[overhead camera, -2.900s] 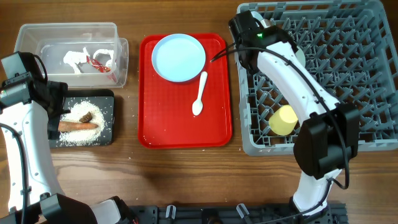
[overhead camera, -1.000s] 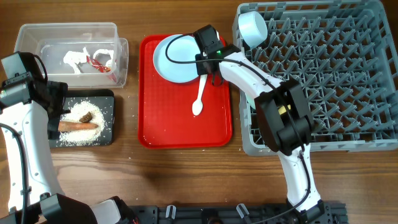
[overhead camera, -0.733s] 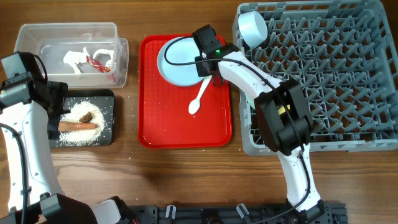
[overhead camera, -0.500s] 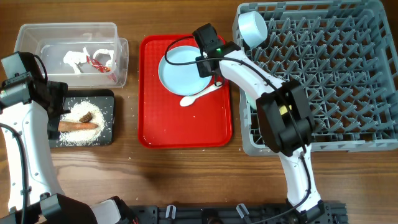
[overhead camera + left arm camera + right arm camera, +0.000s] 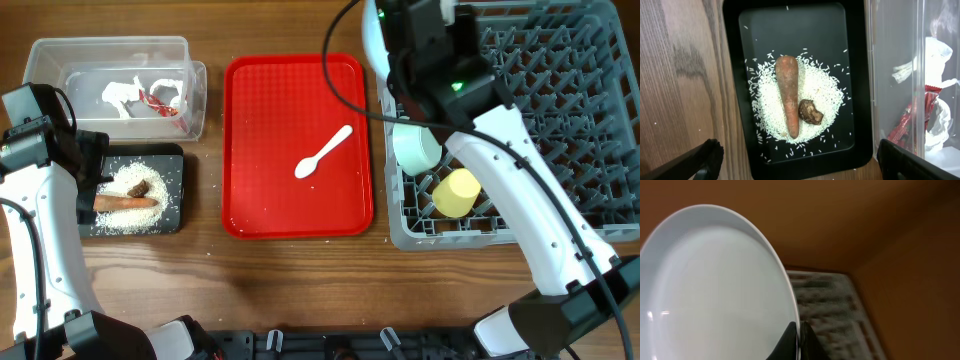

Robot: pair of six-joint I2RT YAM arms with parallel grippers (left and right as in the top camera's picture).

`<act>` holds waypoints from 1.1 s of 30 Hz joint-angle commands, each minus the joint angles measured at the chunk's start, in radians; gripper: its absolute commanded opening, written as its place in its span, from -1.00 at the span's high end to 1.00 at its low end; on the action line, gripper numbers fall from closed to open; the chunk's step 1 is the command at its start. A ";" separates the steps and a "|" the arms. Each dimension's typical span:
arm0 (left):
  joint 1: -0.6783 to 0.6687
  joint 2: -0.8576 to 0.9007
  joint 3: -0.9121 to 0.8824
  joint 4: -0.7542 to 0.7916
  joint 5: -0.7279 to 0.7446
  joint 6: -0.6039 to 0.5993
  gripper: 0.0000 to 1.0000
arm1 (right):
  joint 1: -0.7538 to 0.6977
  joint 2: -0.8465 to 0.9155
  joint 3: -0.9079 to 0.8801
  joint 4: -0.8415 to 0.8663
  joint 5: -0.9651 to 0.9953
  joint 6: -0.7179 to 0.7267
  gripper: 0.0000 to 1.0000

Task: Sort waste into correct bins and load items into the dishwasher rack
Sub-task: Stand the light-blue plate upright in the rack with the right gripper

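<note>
My right gripper [image 5: 386, 42] is shut on the rim of the pale blue plate [image 5: 371, 40] and holds it on edge, raised over the left rim of the grey dishwasher rack [image 5: 560, 110]. In the right wrist view the plate [image 5: 715, 290] fills the left side, with my fingertips [image 5: 790, 336] pinching its rim. The white spoon [image 5: 322, 152] lies on the red tray [image 5: 260, 200]. A pale green bowl [image 5: 415, 147] and a yellow cup [image 5: 455, 192] sit in the rack. My left gripper [image 5: 797, 162] is open above the black tray [image 5: 735, 100], which holds the carrot stick [image 5: 788, 95], brown lump [image 5: 811, 111] and rice grains [image 5: 820, 85].
The clear tub [image 5: 110, 60] at the back left holds the red wrapper [image 5: 905, 125] and white scraps [image 5: 935, 100]. The light blue bowl is hidden behind my right arm. The rack's upright pegs [image 5: 540, 60] stand in rows to the right of the plate.
My right gripper has lifted the plate off the red tray and carried it up and right to the rack's left rim. The spoon was nudged and turned on the tray. The left arm has not moved.
</note>
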State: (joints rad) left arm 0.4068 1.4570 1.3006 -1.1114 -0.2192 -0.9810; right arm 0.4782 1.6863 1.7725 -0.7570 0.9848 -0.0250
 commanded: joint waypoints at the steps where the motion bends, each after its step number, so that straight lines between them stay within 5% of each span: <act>1: 0.003 0.003 0.005 -0.001 -0.009 0.009 -1.00 | -0.093 -0.016 0.000 -0.072 0.226 -0.002 0.92; 6: 0.003 0.003 0.005 -0.001 -0.010 0.009 -1.00 | -0.232 -0.006 0.000 -0.179 -0.041 -0.245 0.92; 13: 0.003 0.003 0.005 -0.001 -0.010 0.008 -1.00 | -0.262 0.138 0.000 -0.171 -0.114 -0.494 0.91; 19: 0.003 0.003 0.005 -0.001 -0.010 0.008 -1.00 | -0.262 0.242 0.000 -0.171 -0.129 -0.497 0.91; 22: 0.003 0.003 0.005 -0.001 -0.010 0.009 -1.00 | -0.262 0.256 0.000 -0.169 -0.320 -0.496 0.85; 24: 0.003 0.003 0.005 -0.001 -0.009 0.009 -1.00 | -0.262 0.256 0.000 -0.156 -0.445 -0.496 0.68; 26: 0.003 0.003 0.005 -0.001 -0.009 0.008 -1.00 | -0.262 0.255 0.000 -0.129 -0.508 -0.424 0.05; 28: 0.003 0.003 0.005 -0.001 -0.009 0.009 -1.00 | -0.262 0.230 0.008 -0.125 -0.507 -0.327 -0.36; 31: 0.003 0.003 0.005 -0.001 -0.010 0.009 -1.00 | -0.262 0.135 0.040 -0.126 -0.571 -0.253 -0.61; 33: 0.003 0.003 0.005 -0.001 -0.009 0.009 -1.00 | -0.262 0.037 0.044 -0.110 -0.883 -0.252 -0.92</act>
State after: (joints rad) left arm 0.4068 1.4570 1.3006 -1.1114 -0.2192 -0.9810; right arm 0.2150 1.8652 1.7729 -0.8803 0.4053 -0.3233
